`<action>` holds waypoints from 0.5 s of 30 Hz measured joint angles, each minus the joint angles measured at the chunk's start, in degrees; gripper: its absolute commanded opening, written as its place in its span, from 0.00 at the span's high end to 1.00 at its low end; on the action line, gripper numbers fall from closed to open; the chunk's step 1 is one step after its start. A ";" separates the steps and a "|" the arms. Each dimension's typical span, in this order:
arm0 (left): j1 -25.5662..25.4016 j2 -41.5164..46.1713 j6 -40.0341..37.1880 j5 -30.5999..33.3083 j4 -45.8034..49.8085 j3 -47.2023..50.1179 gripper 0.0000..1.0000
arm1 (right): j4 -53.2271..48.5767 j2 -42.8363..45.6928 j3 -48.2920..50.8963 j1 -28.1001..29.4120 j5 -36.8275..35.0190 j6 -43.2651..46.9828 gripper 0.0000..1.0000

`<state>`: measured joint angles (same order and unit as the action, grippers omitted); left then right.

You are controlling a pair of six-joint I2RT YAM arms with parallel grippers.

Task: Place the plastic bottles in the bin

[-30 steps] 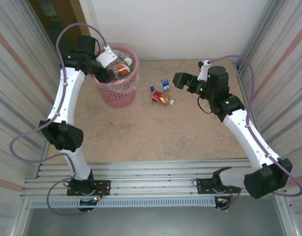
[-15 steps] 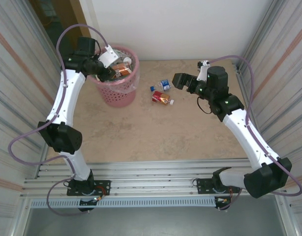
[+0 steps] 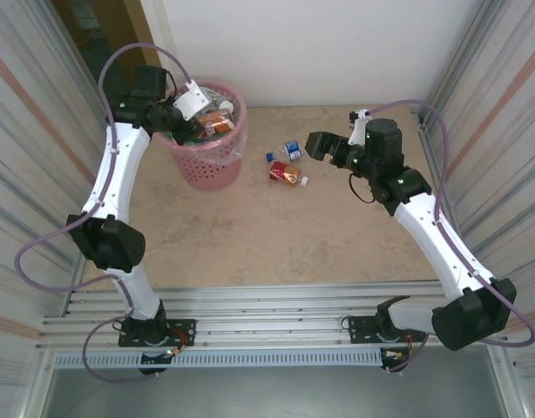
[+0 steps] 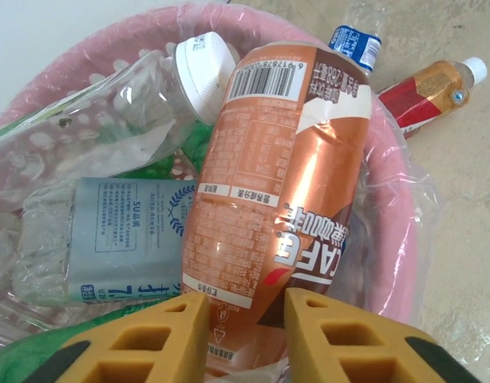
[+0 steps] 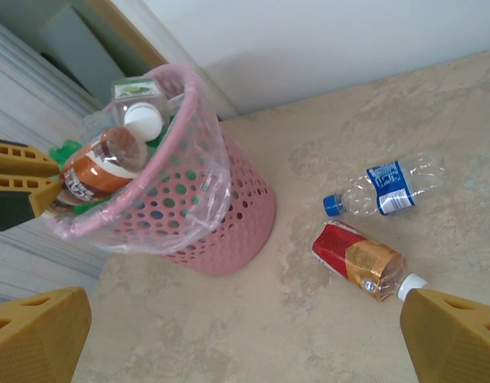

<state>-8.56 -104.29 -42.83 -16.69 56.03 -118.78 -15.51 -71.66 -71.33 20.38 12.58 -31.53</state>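
Observation:
The pink lattice bin (image 3: 208, 165) stands far left, filled with several bottles. An orange-brown café bottle (image 4: 285, 159) lies on top of the pile, beside a clear white-capped bottle (image 4: 149, 112) and a pale-blue-labelled one (image 4: 101, 239). My left gripper (image 4: 246, 319) hovers at the bin's rim (image 4: 393, 207), open, the brown bottle's neck end at its fingertips. On the table lie a clear bottle with blue label and cap (image 5: 389, 190) and a red-and-orange bottle with white cap (image 5: 358, 262). My right gripper (image 5: 245, 335) hangs wide open above the table, right of both bottles (image 3: 287, 151).
Corrugated metal walls close in the left and right sides, and a white wall stands at the back. Bare beige tabletop (image 3: 276, 235) stretches between the bin and the near rail (image 3: 267, 318). The liner bag (image 5: 205, 159) drapes over the bin's rim.
The left gripper has shifted slightly to the right, leaving the brown bottle lying on the pile. The right arm has barely moved.

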 measured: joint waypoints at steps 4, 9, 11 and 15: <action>0.00 0.11 1.22 0.02 -0.33 0.00 0.51 | -0.13 0.00 0.00 0.00 -0.28 0.02 0.02; -0.02 2.56 4.87 0.87 -3.34 0.46 0.31 | -1.09 -0.35 -0.09 -0.13 -0.37 0.11 0.02; -0.07 5.16 6.80 1.55 -5.53 1.55 0.25 | -1.75 -1.38 -0.57 -0.17 -0.22 0.39 0.02; -0.07 12.83 12.20 3.45 -11.10 5.88 0.08 | -4.17 -5.11 -2.97 -0.57 0.94 1.86 0.02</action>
<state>-8.62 -91.46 -30.63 -13.23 44.93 -112.90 -19.68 -76.77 -74.30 19.81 13.52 -29.67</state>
